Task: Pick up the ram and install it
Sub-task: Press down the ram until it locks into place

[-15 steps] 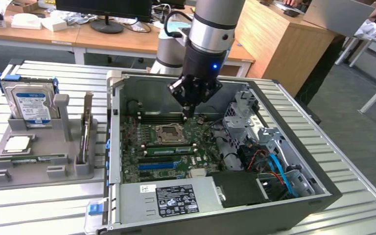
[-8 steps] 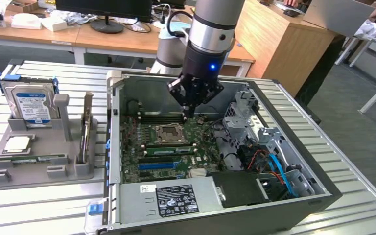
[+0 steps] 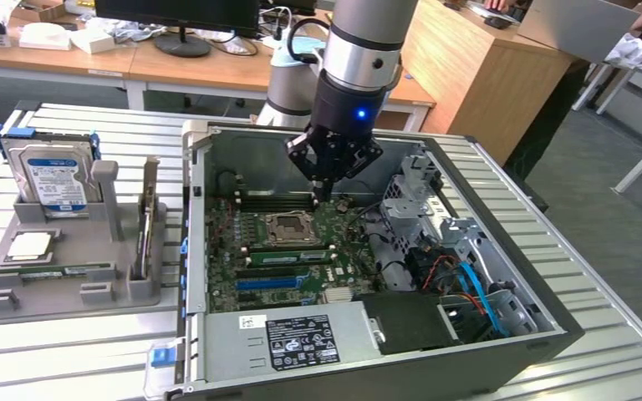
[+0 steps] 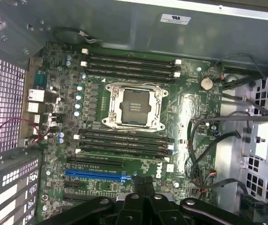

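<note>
The ram (image 3: 59,271) is a long, narrow green stick lying flat in the front groove of the grey holder tray (image 3: 120,292) at the exterior view's left, outside the computer case. My gripper (image 3: 321,196) hangs inside the open case, far from the ram, its tip just above the black memory slots (image 3: 282,200) behind the CPU socket (image 3: 295,227). In the wrist view the gripper (image 4: 143,183) has its dark fingers pressed together, shut with nothing between them. They sit over the motherboard (image 4: 190,108), near the back memory slots. The back bank of black slots (image 4: 124,140) looks bare; the front bank already holds another green stick.
The tray also carries a hard drive (image 3: 56,180) standing upright, a square silver chip (image 3: 29,245) and a thin board on edge (image 3: 146,225). The case walls (image 3: 196,217), drive cage (image 3: 433,196), loose cables (image 4: 209,140) and power supply (image 3: 298,338) hem in the motherboard.
</note>
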Motion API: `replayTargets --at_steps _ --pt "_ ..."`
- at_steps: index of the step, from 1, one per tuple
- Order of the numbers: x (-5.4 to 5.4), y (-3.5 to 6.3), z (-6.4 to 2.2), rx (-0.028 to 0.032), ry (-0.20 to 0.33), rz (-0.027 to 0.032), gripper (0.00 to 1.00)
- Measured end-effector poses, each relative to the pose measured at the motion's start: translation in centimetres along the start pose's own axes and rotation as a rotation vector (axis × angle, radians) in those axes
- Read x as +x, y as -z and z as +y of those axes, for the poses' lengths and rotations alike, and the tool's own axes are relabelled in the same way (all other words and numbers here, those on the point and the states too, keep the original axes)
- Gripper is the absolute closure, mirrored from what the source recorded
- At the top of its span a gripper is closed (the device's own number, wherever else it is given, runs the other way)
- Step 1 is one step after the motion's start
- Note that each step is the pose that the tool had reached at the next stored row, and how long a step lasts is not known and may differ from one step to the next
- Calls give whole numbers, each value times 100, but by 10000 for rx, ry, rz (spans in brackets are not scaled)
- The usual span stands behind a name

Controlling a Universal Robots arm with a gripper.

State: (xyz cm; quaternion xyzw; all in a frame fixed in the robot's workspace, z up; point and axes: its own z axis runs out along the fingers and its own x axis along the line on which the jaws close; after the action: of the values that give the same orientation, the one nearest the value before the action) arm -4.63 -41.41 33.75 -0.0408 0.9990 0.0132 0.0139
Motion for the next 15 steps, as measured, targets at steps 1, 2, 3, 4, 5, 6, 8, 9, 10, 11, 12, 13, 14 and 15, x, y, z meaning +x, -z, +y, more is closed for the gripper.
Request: replayTargets --at_steps 1,2,3,4,5,6,8,9,10,11,12,13,14,15 --pt "0 0 0 2 -60 -1 90" --pt "1 0 0 5 -146 -3 90" --pt "2 -1 0 8 -266 -7 90" --pt "2 -1 0 12 -421 -11 90" --pt "2 -2 0 16 -583 -15 90" --pt "3 -2 0 21 -732 -18 90" --pt "3 -2 0 27 -921 -22 90" --pt "3 -2 0 27 -932 -23 90" --pt "3 -3 0 27 -932 -23 90" --pt "4 -3 0 27 -934 -23 90" --pt "9 -3 1 28 -937 -23 90" --pt "15 -3 2 28 -936 -23 90" --pt "22 -4 2 27 -934 -23 90" --pt "30 -5 3 27 -934 -24 90"
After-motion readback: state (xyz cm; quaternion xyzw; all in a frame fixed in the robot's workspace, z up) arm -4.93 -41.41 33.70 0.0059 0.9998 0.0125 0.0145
